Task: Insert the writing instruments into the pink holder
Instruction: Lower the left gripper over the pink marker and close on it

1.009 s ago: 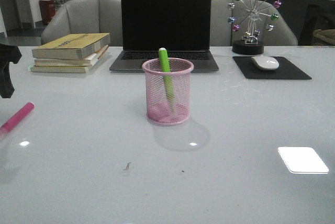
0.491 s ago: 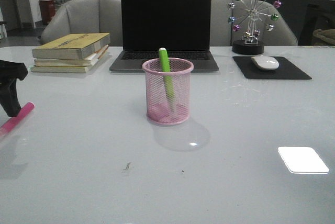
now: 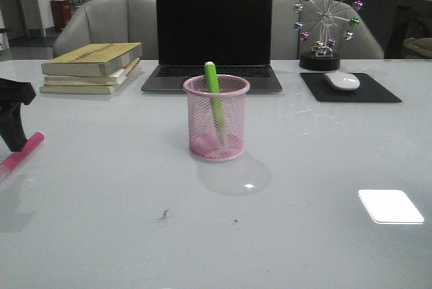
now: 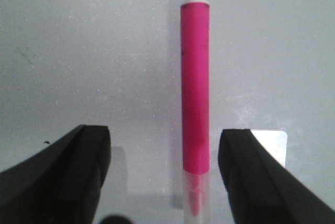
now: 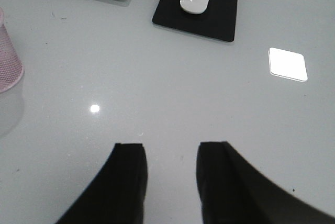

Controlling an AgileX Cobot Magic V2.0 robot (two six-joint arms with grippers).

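Observation:
The pink wire-mesh holder (image 3: 216, 117) stands mid-table in front of the laptop, with the green marker (image 3: 213, 94) leaning inside it and poking above the rim. The magenta marker (image 3: 22, 151) lies flat on the table at the far left edge. My left gripper (image 3: 12, 123) hangs just above it, open; in the left wrist view the marker (image 4: 195, 109) lies between the two spread fingers (image 4: 78, 166), nearer one of them, untouched. My right gripper (image 5: 171, 153) is open over bare table, out of the front view; the holder's edge (image 5: 8, 59) shows at that view's side.
A laptop (image 3: 213, 36) stands behind the holder. A stack of books (image 3: 91, 67) lies back left. A white mouse (image 3: 341, 80) on a black pad (image 3: 349, 88) and a ferris-wheel ornament (image 3: 324, 25) are back right. Chairs stand beyond the table.
My left gripper has come down and slightly rightward toward the magenta marker over the last second, and has hardly moved since half a second ago. Nothing else has shifted.

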